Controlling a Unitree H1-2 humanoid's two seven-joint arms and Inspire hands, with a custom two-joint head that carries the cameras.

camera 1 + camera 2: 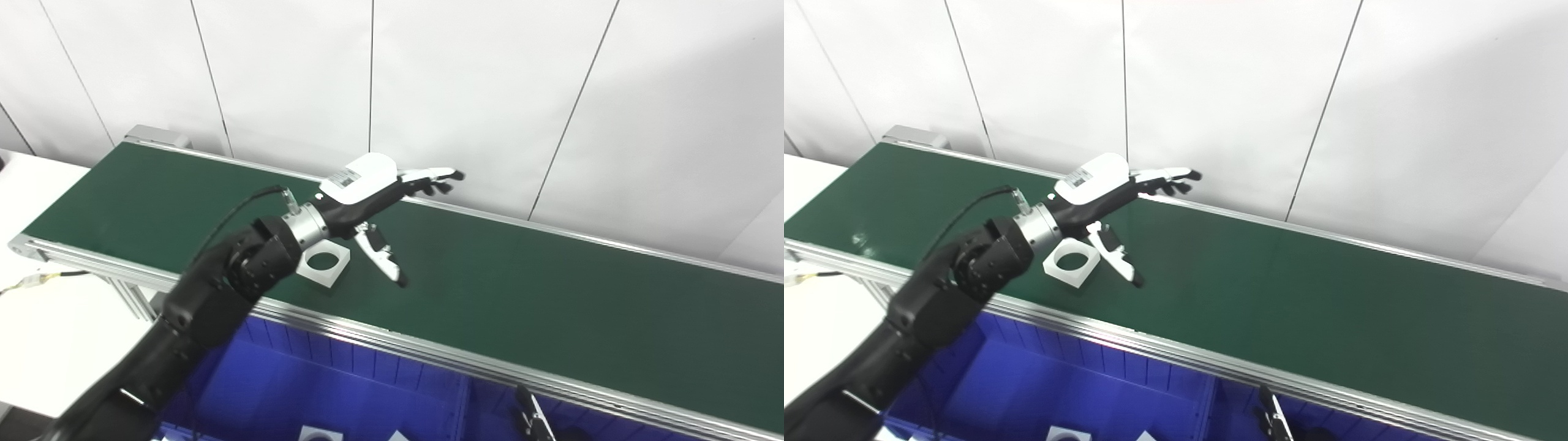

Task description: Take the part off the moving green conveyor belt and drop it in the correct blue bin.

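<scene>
Left eye view: left hand (367, 196) label unreadable.

Left hand (367, 196) above green belt (551, 300), fingers (438, 176) spread, thumb down, holding nothing. White square part (323, 262) with round hole flat on belt, under wrist. Blue bin (343, 380) below belt's near rail, white pieces inside. Right hand's fingertips (531, 416) at bottom edge.

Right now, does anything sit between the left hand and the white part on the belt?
Nothing visible does. The left hand hovers open above the belt, thumb hanging down beside the white part, which lies just under the wrist.
</scene>
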